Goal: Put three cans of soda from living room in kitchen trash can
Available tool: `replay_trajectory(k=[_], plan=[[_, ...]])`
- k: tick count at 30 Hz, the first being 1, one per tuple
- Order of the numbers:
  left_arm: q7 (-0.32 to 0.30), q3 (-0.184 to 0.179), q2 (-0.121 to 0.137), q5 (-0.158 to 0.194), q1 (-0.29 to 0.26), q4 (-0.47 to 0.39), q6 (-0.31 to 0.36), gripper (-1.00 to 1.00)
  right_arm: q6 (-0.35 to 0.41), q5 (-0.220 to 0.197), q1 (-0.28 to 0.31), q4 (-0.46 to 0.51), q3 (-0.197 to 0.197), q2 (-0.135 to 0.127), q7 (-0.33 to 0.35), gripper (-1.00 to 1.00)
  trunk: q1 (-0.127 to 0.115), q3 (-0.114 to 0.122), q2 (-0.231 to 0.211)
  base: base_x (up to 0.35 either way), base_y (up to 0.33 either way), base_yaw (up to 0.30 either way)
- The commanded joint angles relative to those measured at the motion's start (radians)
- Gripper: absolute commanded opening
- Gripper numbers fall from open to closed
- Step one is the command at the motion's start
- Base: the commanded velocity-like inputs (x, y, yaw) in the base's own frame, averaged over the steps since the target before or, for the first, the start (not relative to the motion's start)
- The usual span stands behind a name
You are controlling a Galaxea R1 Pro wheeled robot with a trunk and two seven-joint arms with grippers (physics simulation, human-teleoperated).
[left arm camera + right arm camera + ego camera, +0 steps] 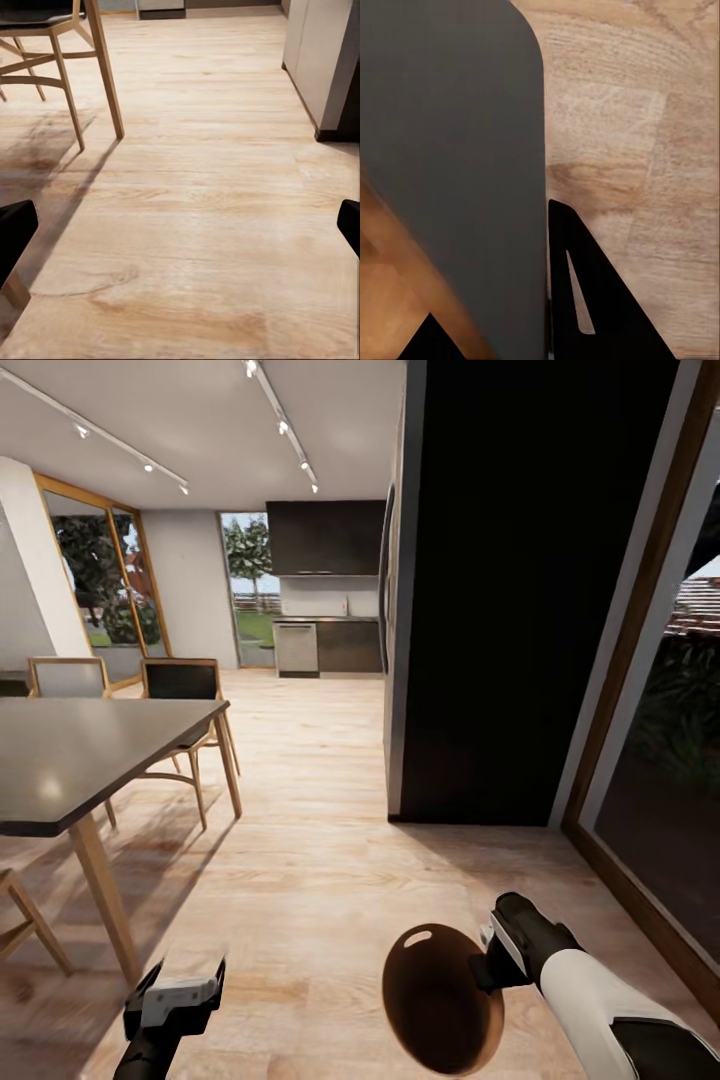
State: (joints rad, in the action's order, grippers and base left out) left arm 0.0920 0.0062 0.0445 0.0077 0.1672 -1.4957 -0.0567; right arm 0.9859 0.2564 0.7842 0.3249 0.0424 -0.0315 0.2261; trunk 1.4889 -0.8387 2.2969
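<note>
Bin [440,990] hangs clamped by its rim in our right gripper [487,963], mouth facing us, left gripper [172,992] spread wide, kitchen [325,615] far ahead.

Dark-topped table [70,760] on pale wooden legs at 9 o'clock. Two wooden chairs [185,690] stand behind it. Light plank floor [300,840] throughout. Tall black cabinet [520,590] at 1 o'clock.

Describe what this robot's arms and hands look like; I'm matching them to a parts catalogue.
The right arm has a glossy white shell between black segments at wrist and elbow end. The right hand is black, its fingers flat and wedge-shaped with a narrow slot. The left hand has a light grey block between two black fingers on a black wrist. No cables or markings visible.
</note>
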Motion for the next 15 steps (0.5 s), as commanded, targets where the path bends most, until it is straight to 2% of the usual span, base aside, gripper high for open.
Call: replay_trajectory(k=[1, 9, 15], plan=[[0.0, 0.0, 0.0, 0.0, 0.0, 0.0, 0.0, 1.0, 0.002, -0.025, 0.001, 0.0, 0.004, 0.0, 0.006, -1.0, 0.0, 0.0, 0.0, -0.305, -0.012, 0.005], [0.0, 0.0, 0.0, 0.0, 0.0, 0.0, -0.001, 1.0, 0.002, -0.025, 0.0, -0.001, 0.004, 0.0, 0.006, -1.0, 0.0, 0.0, 0.0, -0.305, -0.004, 0.002], [0.0, 0.0, 0.0, 0.0, 0.0, 0.0, -0.001, 1.0, 0.002, -0.025, 0.0, -0.001, 0.004, 0.001, 0.006, -1.0, 0.0, 0.0, 0.0, -0.091, 0.0, 0.0]])
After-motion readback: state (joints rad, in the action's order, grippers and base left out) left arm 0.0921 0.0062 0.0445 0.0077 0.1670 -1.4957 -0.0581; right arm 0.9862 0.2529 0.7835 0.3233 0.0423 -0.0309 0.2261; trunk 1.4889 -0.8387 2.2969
